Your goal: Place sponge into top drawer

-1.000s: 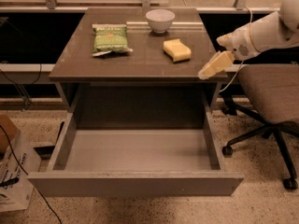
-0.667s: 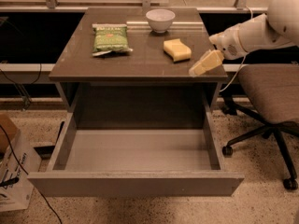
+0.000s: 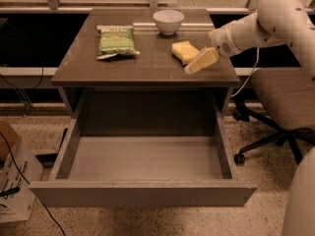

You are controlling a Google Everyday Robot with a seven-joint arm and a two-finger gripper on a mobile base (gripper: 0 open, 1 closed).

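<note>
The pale-yellow sponge [image 3: 184,50] lies on the table top [image 3: 142,63], right of centre, in front of the white bowl. My gripper [image 3: 195,67] reaches in from the right on a white arm and hangs just above the table, right beside the sponge's front right corner. The top drawer [image 3: 142,193] is pulled fully out below the table, its light grey floor bare.
A green snack packet [image 3: 116,41] lies on the left of the table. A white bowl [image 3: 168,21] stands at the back centre. An office chair [image 3: 283,102] stands to the right. A cardboard box [image 3: 12,181] and cables lie on the floor at the left.
My gripper has moved left and slightly up the frame, from over the table's front right corner to right beside the sponge. The sponge, packet, bowl and drawer have not moved.
</note>
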